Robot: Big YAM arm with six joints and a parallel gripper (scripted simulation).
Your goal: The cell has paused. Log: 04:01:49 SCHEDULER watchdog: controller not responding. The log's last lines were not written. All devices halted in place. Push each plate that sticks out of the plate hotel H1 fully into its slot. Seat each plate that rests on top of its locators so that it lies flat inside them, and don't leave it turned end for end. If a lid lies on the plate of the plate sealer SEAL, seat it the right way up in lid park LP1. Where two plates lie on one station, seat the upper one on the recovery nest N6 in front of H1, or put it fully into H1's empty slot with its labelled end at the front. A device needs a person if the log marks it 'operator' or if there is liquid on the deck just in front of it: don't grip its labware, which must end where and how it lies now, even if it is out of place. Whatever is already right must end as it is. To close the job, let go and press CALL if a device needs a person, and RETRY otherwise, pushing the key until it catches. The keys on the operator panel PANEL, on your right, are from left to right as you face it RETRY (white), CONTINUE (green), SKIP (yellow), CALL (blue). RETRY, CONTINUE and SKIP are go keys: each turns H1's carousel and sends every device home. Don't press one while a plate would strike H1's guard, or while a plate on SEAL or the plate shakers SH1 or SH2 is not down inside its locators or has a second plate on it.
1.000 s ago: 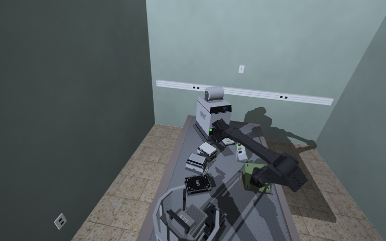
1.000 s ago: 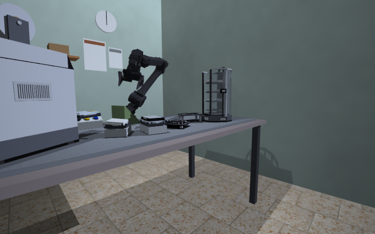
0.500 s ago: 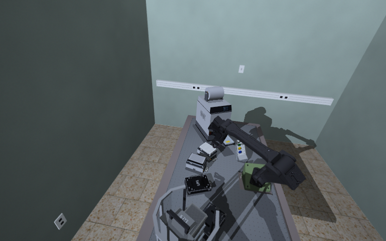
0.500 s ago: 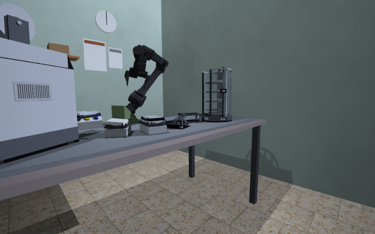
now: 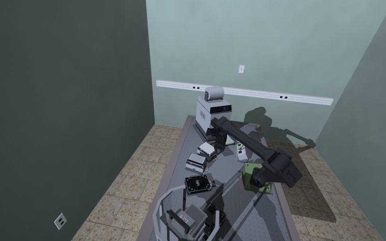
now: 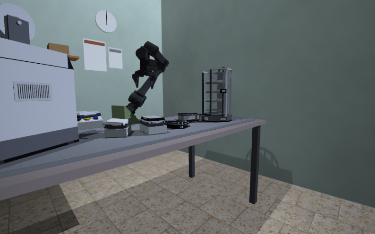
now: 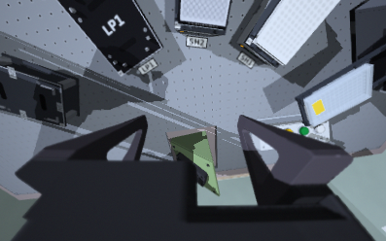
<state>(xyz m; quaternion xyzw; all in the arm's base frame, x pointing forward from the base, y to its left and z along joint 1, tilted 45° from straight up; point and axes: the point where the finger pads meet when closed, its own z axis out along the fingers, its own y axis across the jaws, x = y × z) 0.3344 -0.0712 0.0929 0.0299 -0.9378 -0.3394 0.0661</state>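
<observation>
My gripper hangs wide open and empty high over the table, and the plate with 1 yellow mark lies at the right of the wrist view, long axis rising rightward.

lab: plate hotel, shakers

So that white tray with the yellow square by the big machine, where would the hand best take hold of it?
Probably across its two long sides, coming straight down from above. The white tray is a thin, flat rectangle lying face up, so only its edges offer a hold, and the shorter span better suits the open, empty hand.
</observation>
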